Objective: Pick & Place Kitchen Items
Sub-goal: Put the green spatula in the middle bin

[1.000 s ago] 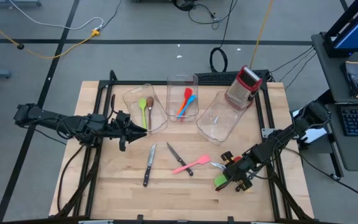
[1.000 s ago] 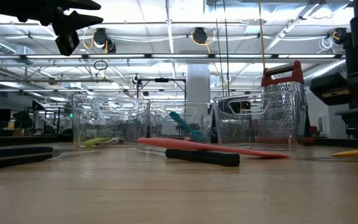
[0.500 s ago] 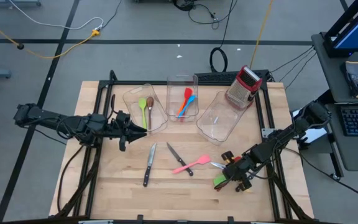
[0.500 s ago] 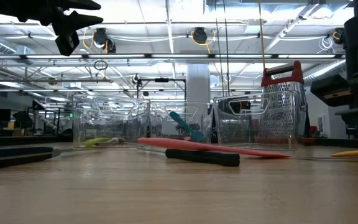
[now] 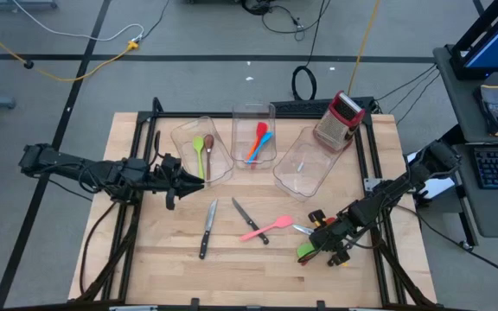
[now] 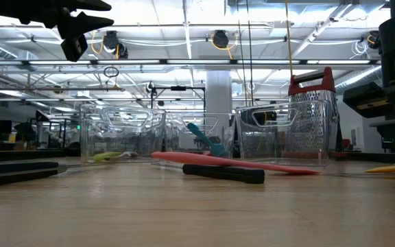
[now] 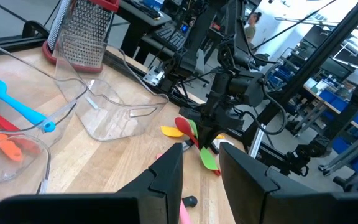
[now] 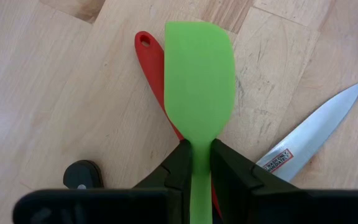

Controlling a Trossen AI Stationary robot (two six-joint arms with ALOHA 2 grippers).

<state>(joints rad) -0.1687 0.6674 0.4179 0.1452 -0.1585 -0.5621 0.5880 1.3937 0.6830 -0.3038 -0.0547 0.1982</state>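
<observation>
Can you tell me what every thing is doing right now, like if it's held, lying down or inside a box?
Flat green silicone spatula: held by right gripper.
Right gripper: shut on it.
Left gripper: open, empty.
Pink spatula: lying on table.
Two black-handled knives: lying on table.
Right clear plastic bin: empty.

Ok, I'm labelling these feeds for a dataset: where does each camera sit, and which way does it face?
High view: overhead, straight down on the table; both arms show.
Low view: table-top height, level across to the bins; left gripper hangs above.
Left wrist view: past its own open fingers toward the right arm.
Right wrist view: down at the wood; right gripper shut on the green spatula.
Shared: high and left wrist views both show the grater.
</observation>
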